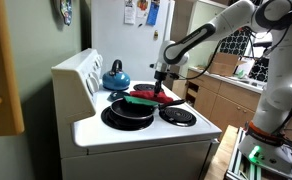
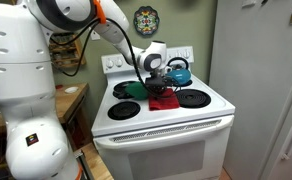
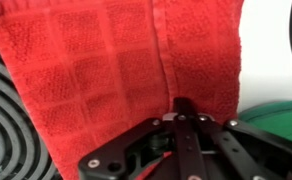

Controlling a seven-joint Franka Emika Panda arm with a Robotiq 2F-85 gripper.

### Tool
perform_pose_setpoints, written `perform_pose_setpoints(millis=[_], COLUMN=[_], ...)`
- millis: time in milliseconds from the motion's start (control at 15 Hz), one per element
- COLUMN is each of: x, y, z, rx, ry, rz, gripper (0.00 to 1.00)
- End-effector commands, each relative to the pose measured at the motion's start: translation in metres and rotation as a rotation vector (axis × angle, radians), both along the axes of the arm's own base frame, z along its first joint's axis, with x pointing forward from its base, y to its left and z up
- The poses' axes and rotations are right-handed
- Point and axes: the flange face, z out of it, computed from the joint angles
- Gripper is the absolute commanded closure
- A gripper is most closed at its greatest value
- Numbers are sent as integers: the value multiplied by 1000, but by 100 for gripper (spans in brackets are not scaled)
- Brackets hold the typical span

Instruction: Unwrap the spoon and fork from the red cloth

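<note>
The red cloth fills most of the wrist view, lying flat on the stove top under my gripper, whose fingers are pressed together by its fold line. In both exterior views the red cloth lies under my gripper on the middle of the stove top. No spoon or fork is visible.
A black frying pan sits on a back burner, with a green item at the cloth's edge. A blue kettle stands at the back. Burner coils lie on the white stove top.
</note>
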Motion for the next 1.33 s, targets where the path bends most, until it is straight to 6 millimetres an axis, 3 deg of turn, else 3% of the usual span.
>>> perform_pose_setpoints(millis=[0,533,600,733,800,867,1267], x=[-7,-5,-6,-7,-8,-9,-11], y=[-5,-10,-10,-7,-6,-6,-5], z=[6,-3,-3,-5,-6,-6,-5], rx=[-10,17,22,41,47,54,69], ry=[15,36,42,55,64,68,87], rz=[1,6,8,23,29,34,43], gripper=[67,7,10,7,24,36,82])
